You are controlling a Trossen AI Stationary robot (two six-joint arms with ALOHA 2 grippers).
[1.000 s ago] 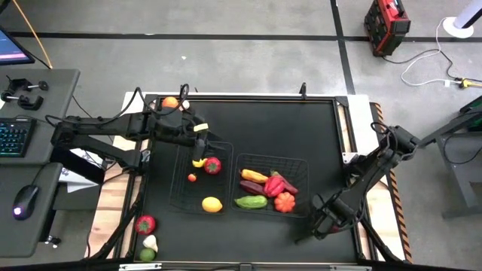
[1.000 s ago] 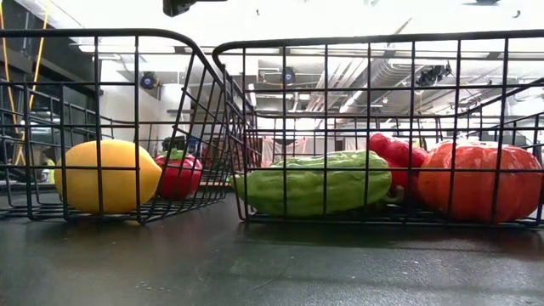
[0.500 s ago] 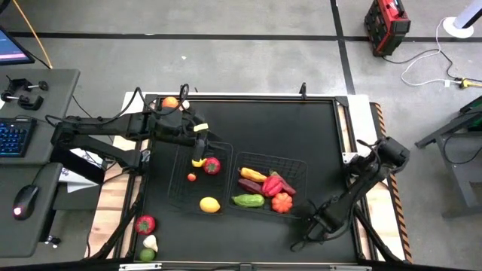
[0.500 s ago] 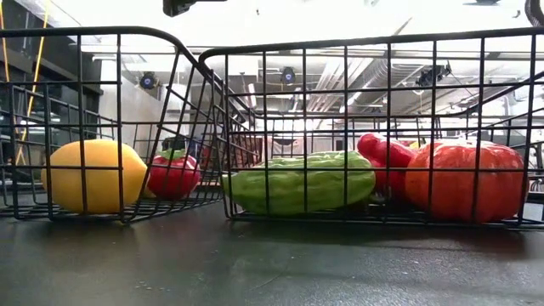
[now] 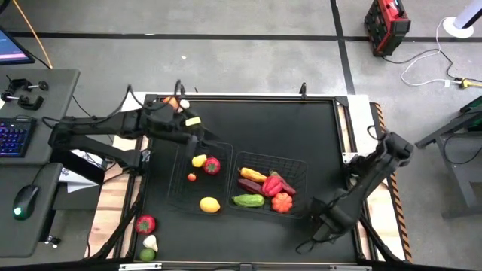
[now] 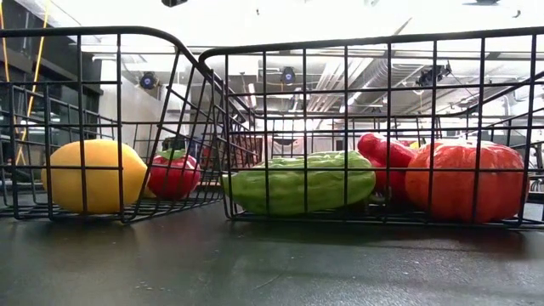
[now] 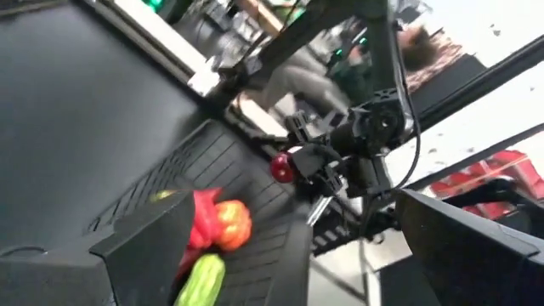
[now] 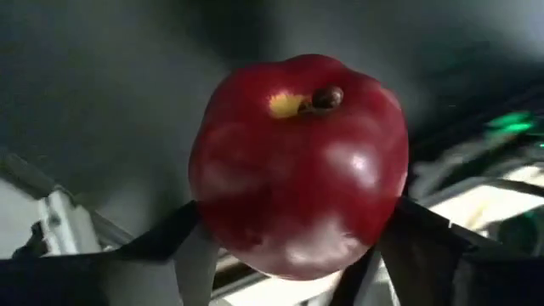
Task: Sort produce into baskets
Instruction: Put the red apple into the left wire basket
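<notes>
Two black wire baskets sit side by side on the black table. The left basket [image 5: 181, 192] holds two lemons [image 5: 210, 204] and a red pepper [image 5: 213, 165]. The right basket [image 5: 301, 164] holds a cucumber [image 5: 250, 201], red peppers [image 5: 273, 185] and a pumpkin [image 5: 283, 202]. My right gripper [image 5: 320, 224], near the table's near right corner, is shut on a red apple [image 8: 297, 161], which its own body hides in the high view. My left gripper [image 5: 199, 140] hangs open and empty over the left basket's far edge. My right gripper pinches the red apple by two opposite sides [image 8: 208, 225] between its two fingers [image 8: 157, 246]. The fingers come steeply from above. The apple's stem end [image 8: 323, 98] faces up toward the wrist. In the left wrist view the apple [image 7: 282, 167] shows at the fingers' free ends.
Loose produce lies outside the baskets: an orange [image 5: 172, 103] at the far left corner, and a red pepper [image 5: 145, 223], a garlic [image 5: 151, 242] and a green piece [image 5: 147, 255] at the near left. A desk with a keyboard [image 5: 13, 137] stands left of the table.
Both baskets have slid a little toward the table's left with their produce, then stayed still. My right gripper has dipped toward the near right corner of the right basket, rolled its wrist, and come up again.
</notes>
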